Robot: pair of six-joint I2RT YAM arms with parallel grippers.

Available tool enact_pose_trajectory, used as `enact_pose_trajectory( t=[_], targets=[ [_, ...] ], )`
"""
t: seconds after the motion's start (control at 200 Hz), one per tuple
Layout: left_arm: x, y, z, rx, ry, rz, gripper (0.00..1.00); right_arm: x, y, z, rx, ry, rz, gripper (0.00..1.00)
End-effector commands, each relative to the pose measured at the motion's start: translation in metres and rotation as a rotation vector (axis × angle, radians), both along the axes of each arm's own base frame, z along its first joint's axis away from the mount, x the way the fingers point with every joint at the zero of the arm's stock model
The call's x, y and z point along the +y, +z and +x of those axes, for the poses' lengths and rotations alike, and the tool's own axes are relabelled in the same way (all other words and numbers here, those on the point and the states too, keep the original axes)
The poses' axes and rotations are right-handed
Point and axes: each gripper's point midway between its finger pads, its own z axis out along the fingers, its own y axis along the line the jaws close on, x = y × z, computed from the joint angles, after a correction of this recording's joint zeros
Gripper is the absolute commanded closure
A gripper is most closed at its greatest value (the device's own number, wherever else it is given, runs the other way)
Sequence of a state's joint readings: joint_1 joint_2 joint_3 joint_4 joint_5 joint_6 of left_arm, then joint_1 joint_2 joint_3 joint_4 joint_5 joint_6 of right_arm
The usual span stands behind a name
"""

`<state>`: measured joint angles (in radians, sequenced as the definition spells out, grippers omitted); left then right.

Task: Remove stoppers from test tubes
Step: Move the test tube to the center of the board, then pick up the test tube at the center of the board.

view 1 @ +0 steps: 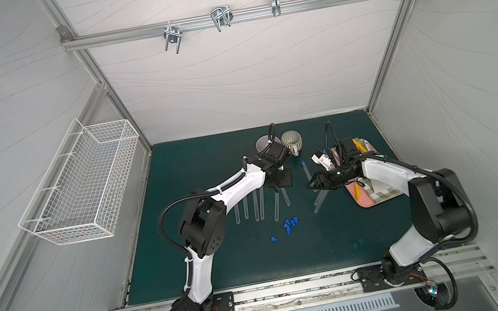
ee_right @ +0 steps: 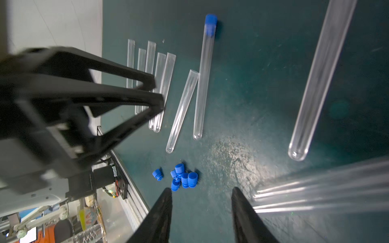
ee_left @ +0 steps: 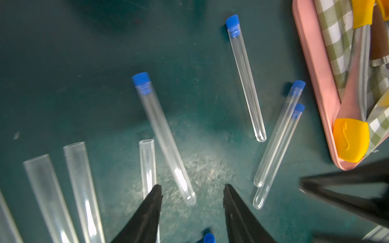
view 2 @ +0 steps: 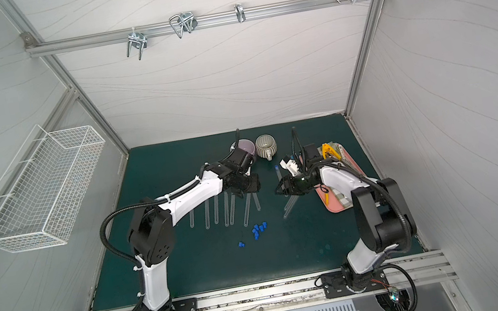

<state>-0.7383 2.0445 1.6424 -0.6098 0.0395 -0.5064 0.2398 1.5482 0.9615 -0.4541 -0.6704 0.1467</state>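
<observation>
Presently, the left gripper (ee_left: 192, 189): black jaws stood spread, gripping nothing. One long clear test tube (ee_left: 166, 143) with a bright blue plastic stopper (ee_left: 141, 81) showed its rounded end between those jaws; three more capped tubes (ee_left: 246, 84) lay beyond (two touching). The right gripper (ee_right: 202, 189): jaws parted, empty; a heap of loose blue stoppers (ee_right: 183, 177) lay just before its tips.

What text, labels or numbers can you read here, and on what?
None can be read.
The yellow piece on the pink tray bears only a raised squiggle, no letters.
Test tubes and stoppers show no markings.
A coloured item in the right wrist view's background is too blurred.
</observation>
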Motion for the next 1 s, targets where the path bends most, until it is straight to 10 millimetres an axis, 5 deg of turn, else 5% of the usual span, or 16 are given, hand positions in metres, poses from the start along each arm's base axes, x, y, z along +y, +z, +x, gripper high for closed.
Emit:
enact_pose_trajectory(
  t=[0.0,0.22,0.996],
  targets=[
    [-0.006,-0.006,0.006,-0.008,0.042,0.043,0.49,-0.006,0.004,-0.013,0.013,0.009,0.012,0.46],
    [0.002,-0.018,0.016,-0.041,0.106,0.111,0.5,-0.009,0.002,-0.017,0.021,0.001,0.032,0.31],
    [-0.01,-0.048,0.016,0.011,0.096,0.145,0.53,-0.013,0.003,-0.016,0.017,-0.019,0.055,0.26]
  ],
)
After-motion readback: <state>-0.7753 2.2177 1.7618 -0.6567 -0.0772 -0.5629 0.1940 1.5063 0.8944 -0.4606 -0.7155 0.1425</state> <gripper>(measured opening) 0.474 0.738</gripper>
